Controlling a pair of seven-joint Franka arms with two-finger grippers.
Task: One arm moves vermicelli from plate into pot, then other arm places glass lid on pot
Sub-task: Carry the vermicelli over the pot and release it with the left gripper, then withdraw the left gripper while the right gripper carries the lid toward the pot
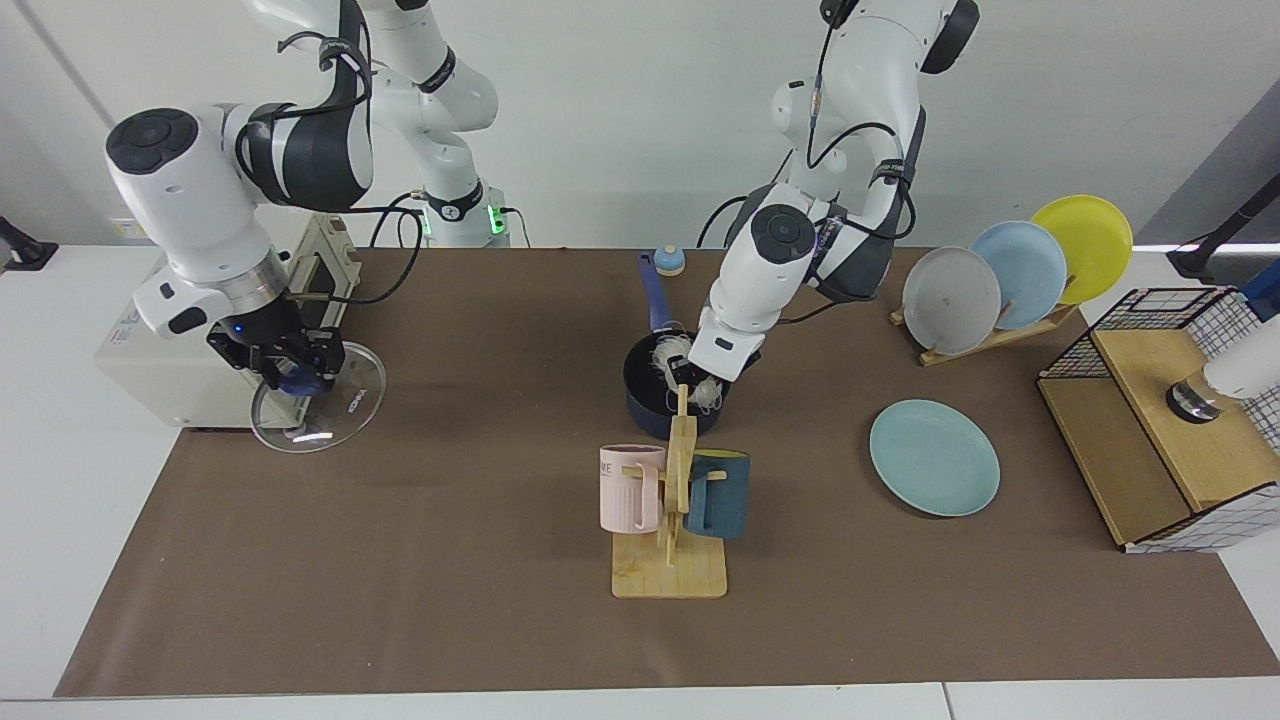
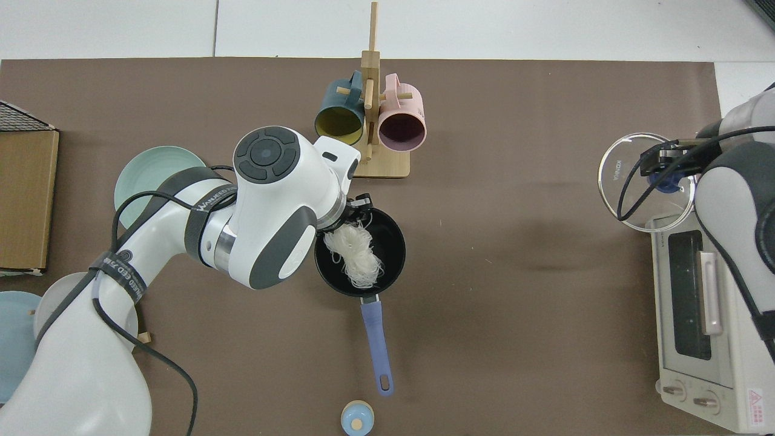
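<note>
**Vermicelli at the pot; lid held in reserve**

Facing view: The left end effector (image 1: 690,379) is lowered over the pot (image 1: 650,410) at mid-table, its fingers opening around the vermicelli (image 1: 668,352), which hangs into the pot's mouth. Judged: the low position is meant to drop the threads inside without spilling over the rim. The plate (image 1: 934,458) lies bare to the right, well apart. At the left, the right end effector (image 1: 288,374) is clamped on the blue knob of the glass lid (image 1: 318,405), which hangs tilted clear of the table beside a toaster oven (image 1: 190,370). This arm is lifting the lid. A mug rack (image 1: 672,520) stands just near of the pot.

Top view: The vermicelli (image 2: 354,257) lies largely within the pot (image 2: 387,239), one end at the left end effector (image 2: 357,209). The glass lid (image 2: 623,184) is far right, well apart from the pot.
</note>
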